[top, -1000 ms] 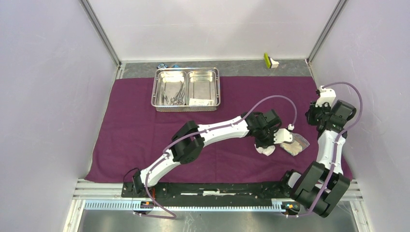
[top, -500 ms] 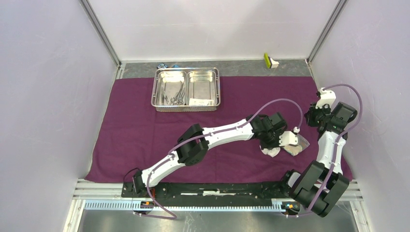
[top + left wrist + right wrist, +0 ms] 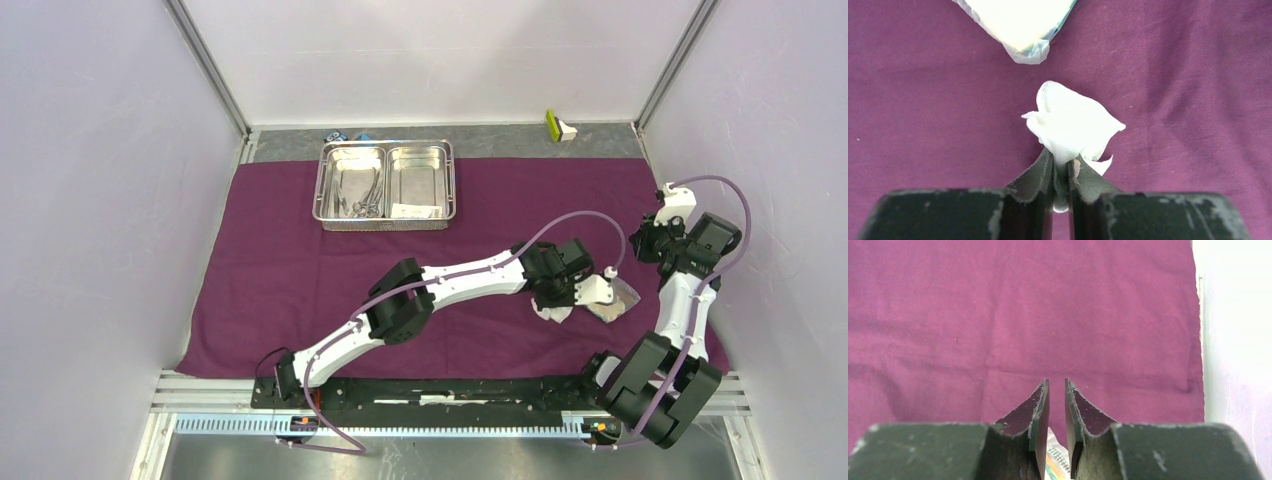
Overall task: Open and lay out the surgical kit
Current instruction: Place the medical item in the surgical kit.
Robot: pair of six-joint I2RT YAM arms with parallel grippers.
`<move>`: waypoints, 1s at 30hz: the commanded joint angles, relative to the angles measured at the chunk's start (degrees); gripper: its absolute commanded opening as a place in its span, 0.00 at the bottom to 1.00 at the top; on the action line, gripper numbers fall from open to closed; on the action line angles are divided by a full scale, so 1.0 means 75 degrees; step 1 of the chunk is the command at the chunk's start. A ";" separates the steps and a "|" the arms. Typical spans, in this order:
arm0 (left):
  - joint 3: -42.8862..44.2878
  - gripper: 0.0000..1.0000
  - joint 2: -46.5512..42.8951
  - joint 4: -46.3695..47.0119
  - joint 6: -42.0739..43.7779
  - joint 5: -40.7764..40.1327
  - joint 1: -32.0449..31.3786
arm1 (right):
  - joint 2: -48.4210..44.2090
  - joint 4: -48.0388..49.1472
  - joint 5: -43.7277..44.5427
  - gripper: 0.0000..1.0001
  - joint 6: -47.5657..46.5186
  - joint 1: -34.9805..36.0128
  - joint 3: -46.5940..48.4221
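Note:
The purple cloth wrap [image 3: 300, 270] lies spread flat. The steel tray [image 3: 452, 185] stands at its back, with forceps and tweezers [image 3: 360, 192] in the left compartment and a flat white packet [image 3: 415, 210] in the right one. My left gripper [image 3: 560, 303] is low over the cloth at the right, shut on a white gauze wad [image 3: 1070, 125] that touches the cloth. A sealed packet [image 3: 1018, 25] lies just beyond it, also in the top view [image 3: 620, 300]. My right gripper [image 3: 1057, 382] hovers over bare cloth, its jaws a narrow slit apart with nothing between them.
A yellow-green and white block [image 3: 558, 125] sits on the grey strip at the back right. Small blue and black objects [image 3: 345, 135] lie behind the tray. The cloth's right edge [image 3: 1195, 340] meets the white wall. Enclosure walls stand on both sides.
My left arm has lowered slightly, carrying the gauze wad closer to the cloth. My right arm has shifted slightly to the right.

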 commanded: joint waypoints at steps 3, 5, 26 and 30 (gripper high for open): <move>-0.0182 0.17 -0.0415 -0.0051 -0.0160 -0.0159 0.0105 | 0.0011 0.0222 -0.0218 0.24 -0.0094 -0.0112 -0.0064; -0.0318 0.17 -0.0546 -0.0052 -0.0153 -0.0109 0.0119 | 0.0039 0.0212 -0.0237 0.23 -0.0094 -0.0113 -0.0064; -0.0270 0.65 -0.0740 -0.0044 -0.0418 -0.0120 0.0180 | 0.0217 0.0125 -0.0477 0.24 -0.0140 -0.0157 -0.0023; -0.0188 0.69 -0.1026 -0.0120 -0.0393 -0.0187 0.0272 | 0.0258 0.0117 -0.0524 0.24 -0.0147 -0.0164 -0.0017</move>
